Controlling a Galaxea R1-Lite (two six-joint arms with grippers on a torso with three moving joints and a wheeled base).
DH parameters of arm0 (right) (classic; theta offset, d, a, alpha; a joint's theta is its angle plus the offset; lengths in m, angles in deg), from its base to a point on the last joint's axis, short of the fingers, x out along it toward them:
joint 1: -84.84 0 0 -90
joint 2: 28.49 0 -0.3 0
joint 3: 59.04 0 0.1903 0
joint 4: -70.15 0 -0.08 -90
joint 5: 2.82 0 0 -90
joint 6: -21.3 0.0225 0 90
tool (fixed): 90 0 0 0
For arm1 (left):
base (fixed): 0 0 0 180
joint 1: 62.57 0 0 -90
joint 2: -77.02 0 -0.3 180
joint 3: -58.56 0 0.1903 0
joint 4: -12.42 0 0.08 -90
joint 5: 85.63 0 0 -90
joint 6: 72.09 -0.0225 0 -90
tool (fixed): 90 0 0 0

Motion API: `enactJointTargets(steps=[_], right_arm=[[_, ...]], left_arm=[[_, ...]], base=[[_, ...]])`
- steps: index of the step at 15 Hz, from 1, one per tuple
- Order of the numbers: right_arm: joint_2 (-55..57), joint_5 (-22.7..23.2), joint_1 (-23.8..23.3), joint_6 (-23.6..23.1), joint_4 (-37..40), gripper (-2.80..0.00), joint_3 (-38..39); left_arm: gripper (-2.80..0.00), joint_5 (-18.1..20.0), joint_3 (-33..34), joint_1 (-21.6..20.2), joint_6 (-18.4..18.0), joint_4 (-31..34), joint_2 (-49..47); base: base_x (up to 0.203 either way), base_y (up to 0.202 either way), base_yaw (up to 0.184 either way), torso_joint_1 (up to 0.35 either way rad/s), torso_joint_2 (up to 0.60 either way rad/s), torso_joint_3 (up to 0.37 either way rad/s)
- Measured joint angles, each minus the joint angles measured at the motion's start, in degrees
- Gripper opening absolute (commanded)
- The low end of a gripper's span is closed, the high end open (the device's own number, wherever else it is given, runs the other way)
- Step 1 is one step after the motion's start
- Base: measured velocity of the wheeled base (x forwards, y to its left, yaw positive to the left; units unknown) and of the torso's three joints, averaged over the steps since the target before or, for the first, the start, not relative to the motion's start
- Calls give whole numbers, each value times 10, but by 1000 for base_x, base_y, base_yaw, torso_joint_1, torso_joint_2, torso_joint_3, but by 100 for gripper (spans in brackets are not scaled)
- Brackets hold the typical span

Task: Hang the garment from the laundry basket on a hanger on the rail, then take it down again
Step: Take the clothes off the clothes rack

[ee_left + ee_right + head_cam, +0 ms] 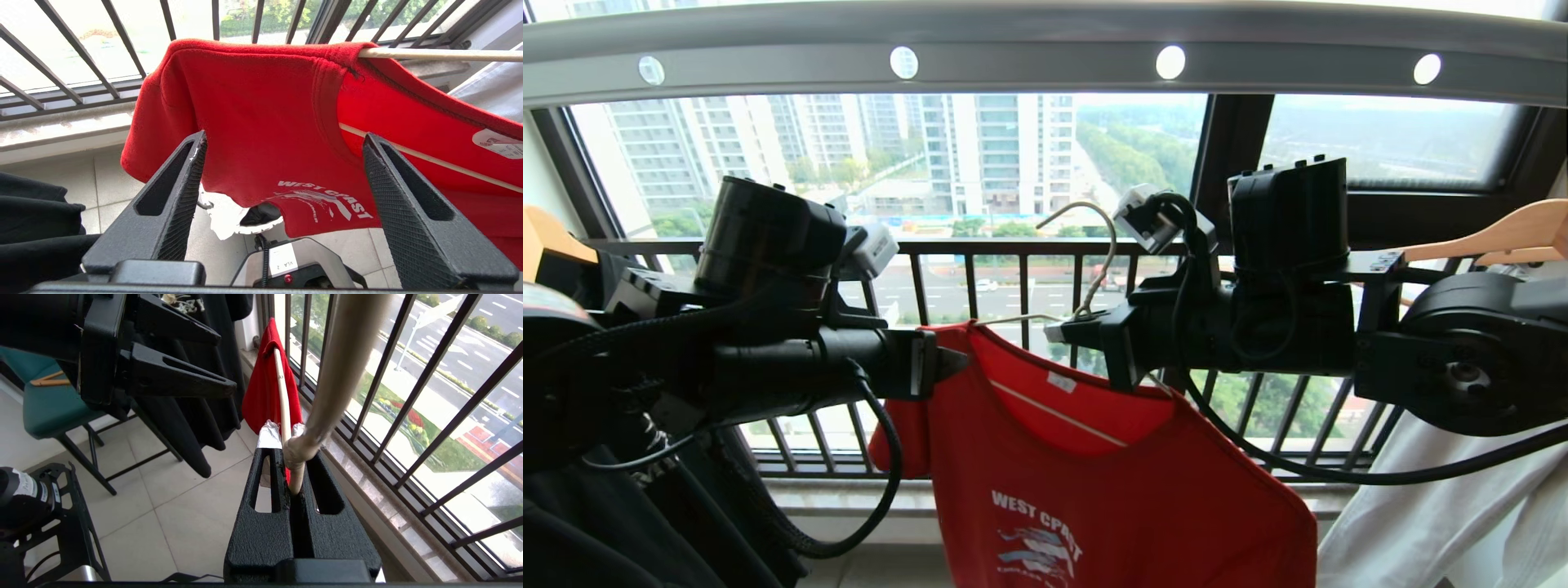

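Jaws of the left gripper (282,175) stand wide apart and hold nothing; the shirt's (1111,465) red shoulder lies just beyond them, in the gap as the left wrist view shows it, apart from both fingers (179,192). Jaws of the right gripper (292,457) are pressed together on the hanger (1086,261), clamping its cream wire at the twisted neck, with the hook curving up above them.

In the head view both arms reach in level from the sides at mid height, the left gripper (943,363) at the shirt's left shoulder and the right gripper (1066,331) at the hanger's neck, the two close together. The shirt hangs on the hanger, its collar open toward the camera, its white lettering and blue-white graphic on the chest below. Both shoulders are draped over the hanger's ends (429,54); the lower wire (429,159) crosses inside the neck opening.

The hanger's hook is below the rail (1045,57) and clear of it, so the shirt is carried by the right gripper alone. The rail runs across the top of the head view, with its row of round holes. Behind stands the black window railing (1013,245). Dark clothing (36,228) hangs to the left, a white garment (1445,506) to the right, and wooden hangers (1503,233) show at the right edge. Part of the basket (229,222) is visible on the tiled floor (163,498) under the shirt's hem.
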Motion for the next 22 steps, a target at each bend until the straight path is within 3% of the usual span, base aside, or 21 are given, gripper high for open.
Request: enactJointTargets(steps=[9,12,22], right_arm=[[-13,0,17,-1,1,-280,9],[-18,-1,20,-1,1,-280,12],[-17,-1,14,0,-2,-280,6]], left_arm=[[0,-61,40,-1,-26,-110,-21],[0,-65,57,-1,-56,-138,-23],[0,-98,66,-3,-77,-142,-21]], base=[[0,0,0,0,0,0],[0,0,0,0,0,0],[0,0,0,0,0,0]])
